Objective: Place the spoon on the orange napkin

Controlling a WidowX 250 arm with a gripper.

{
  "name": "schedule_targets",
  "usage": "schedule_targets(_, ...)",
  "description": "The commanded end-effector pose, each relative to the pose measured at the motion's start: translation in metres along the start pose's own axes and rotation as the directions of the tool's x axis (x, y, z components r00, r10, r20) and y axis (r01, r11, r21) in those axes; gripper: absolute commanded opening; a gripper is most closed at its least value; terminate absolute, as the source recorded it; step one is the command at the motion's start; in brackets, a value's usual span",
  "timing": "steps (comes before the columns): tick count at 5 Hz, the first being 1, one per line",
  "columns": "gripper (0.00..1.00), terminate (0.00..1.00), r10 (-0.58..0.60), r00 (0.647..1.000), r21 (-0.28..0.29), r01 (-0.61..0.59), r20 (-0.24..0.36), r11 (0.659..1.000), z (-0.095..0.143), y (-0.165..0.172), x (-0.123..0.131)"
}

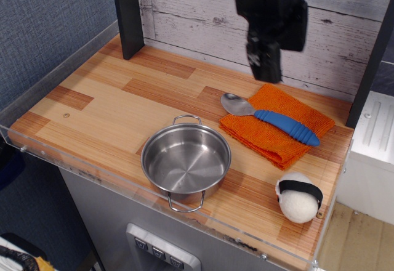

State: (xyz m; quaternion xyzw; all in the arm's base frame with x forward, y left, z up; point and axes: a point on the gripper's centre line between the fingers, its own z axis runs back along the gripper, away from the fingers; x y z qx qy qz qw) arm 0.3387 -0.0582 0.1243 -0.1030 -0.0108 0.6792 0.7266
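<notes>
Spoon (pixel 271 118) on napkin (pixel 277 124), bowl end overhanging left; pot (pixel 186 161) front-left.

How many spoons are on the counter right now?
1. The spoon lies with its blue handle across the orange napkin and its metal bowl overhanging the napkin's left edge. The steel pot looks empty.

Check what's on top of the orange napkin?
The spoon: its blue handle lies across the orange napkin, while its metal bowl overhangs the left edge above the wooden table. The cloth under the handle is hidden. The tool hangs above, clear of both.
</notes>
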Motion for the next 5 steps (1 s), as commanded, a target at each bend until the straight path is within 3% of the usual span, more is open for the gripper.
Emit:
schedule_targets(1, 1.00, 0.00, 0.021, 1.000, -0.118, -0.023, -0.020, 0.993, 0.0766, 0.0197, 0.0096)
schedule_targets(4, 1.00, 0.00, 0.021, 1.000, -0.118, -0.023, -0.020, 0.993, 0.0766, 0.0197, 0.0096)
schedule_targets(5, 1.00, 1.00, 0.021, 1.000, -0.118, -0.023, -0.020, 0.993, 0.0766, 0.0197, 0.0096)
